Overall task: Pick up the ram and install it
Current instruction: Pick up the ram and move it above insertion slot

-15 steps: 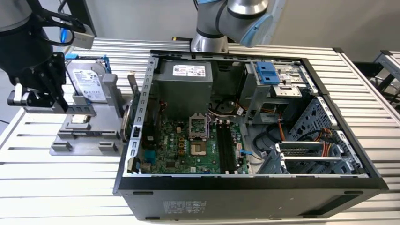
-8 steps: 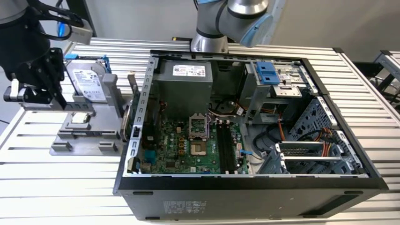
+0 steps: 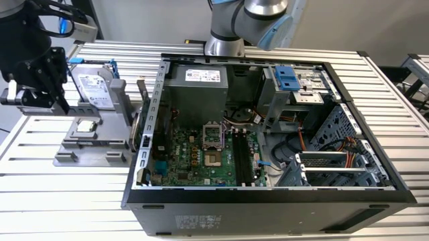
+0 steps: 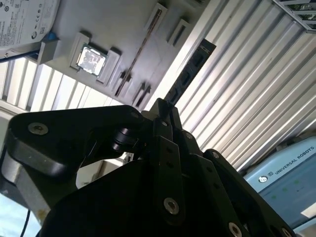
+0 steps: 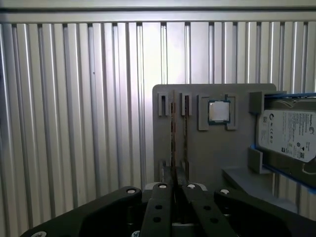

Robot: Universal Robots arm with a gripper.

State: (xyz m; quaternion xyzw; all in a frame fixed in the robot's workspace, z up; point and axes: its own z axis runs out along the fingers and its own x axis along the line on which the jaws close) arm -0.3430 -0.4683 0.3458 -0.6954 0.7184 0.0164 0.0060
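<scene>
At the exterior view's far left, the black gripper (image 3: 64,106) hung over a grey holder (image 3: 100,136) that lay on the slatted table (image 3: 40,201). Its fingers (image 4: 165,148) stood narrow, pressed on the ram (image 4: 191,69) near its middle. In the second wrist view the dark stick, with its row of black chips, ran out from between them and slanted across the holder's edge and the table slats. In the first wrist view the ram appeared edge-on, rising from the fingertips just beside a thin dark line (image 5: 185,128) on the holder; whether that line was a slot or another stick could not be told. To the right, on the holder, the small square processor (image 3: 85,126) lay in its recess, and behind it the silver hard drive (image 3: 94,83) in a blue frame stood tilted. Further right lay the open computer case (image 3: 268,203), showing the green motherboard (image 3: 194,163), the processor socket (image 3: 213,135) and, just right of it, the black memory slots (image 3: 244,155). The arm's base (image 3: 224,45) stood behind the case. The ram was well apart from the memory slots.
</scene>
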